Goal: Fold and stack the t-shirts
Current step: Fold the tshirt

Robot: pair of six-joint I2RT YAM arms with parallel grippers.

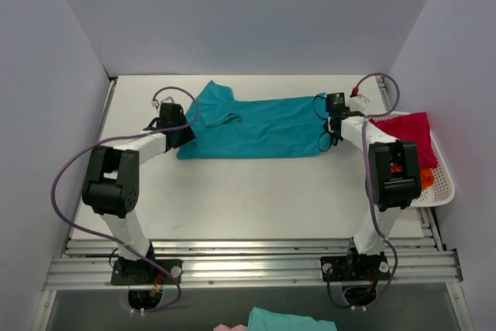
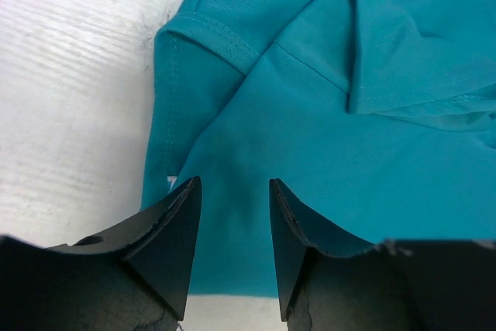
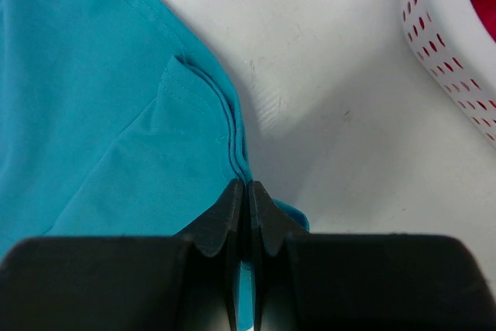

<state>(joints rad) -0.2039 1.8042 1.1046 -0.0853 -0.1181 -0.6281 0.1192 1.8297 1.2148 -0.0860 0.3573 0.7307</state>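
- Teal-blue shirt [image 1: 256, 125] lies spread flat across the far half of the white counter [image 1: 248, 191]. One sleeve is folded in over the body near its left end.
- Left gripper [image 2: 232, 187] sits low over the shirt's left edge. Its two fingers are apart, with cloth showing in the gap, and it grips nothing.
- Right gripper [image 3: 246, 191] is at the shirt's right edge. Its fingers are pressed together on a layered fold of the hem, so it is clamped on the cloth.
- Crimson-pink shirt [image 1: 407, 133] and a glimpse of an orange shirt [image 1: 426, 178] sit in a white basket [image 1: 442, 184] at the counter's right side, just beside the right arm.
- The step in hand looks like taking both ends of the teal-blue shirt, ready for a fold.
- To do it well, the left gripper would need to press down to the counter and close over every layer at the hem, matching the right.
- Both should then lift evenly with the cloth taut, so the fold lands straight and clear of the basket.
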